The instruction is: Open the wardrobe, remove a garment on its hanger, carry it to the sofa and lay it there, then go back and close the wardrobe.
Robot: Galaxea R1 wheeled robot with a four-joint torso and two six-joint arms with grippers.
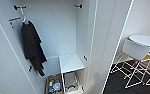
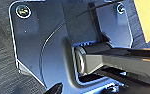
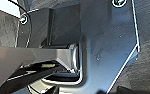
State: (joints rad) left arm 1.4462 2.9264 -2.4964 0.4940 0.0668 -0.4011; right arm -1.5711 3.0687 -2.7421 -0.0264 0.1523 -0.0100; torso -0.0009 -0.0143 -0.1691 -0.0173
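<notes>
Wardrobe (image 1: 56,30) stands open in the head view, its white interior showing between two swung-out doors. On the left inner side wall sits a short orange-brown strip (image 1: 14,19). From the rail's left end hangs one white hanger (image 1: 23,15) carrying one black garment (image 1: 32,46), which drapes down near the left wall. Lower and further right, one white shelf (image 1: 70,62) juts out above the floor of the cabinet. Beneath and beside it lies a box of small mixed items (image 1: 53,86), too blurred to count. Right of the wardrobe, past the right door (image 1: 108,45), stands one white round worktop (image 1: 146,41) with a white wire-legged chair (image 1: 134,51) against it on a dark floor (image 1: 116,85). Whether either pincer is open or closed, or holds anything, I cannot tell: both wrist views show the robot's own dark plate and bar over dark carpet.
</notes>
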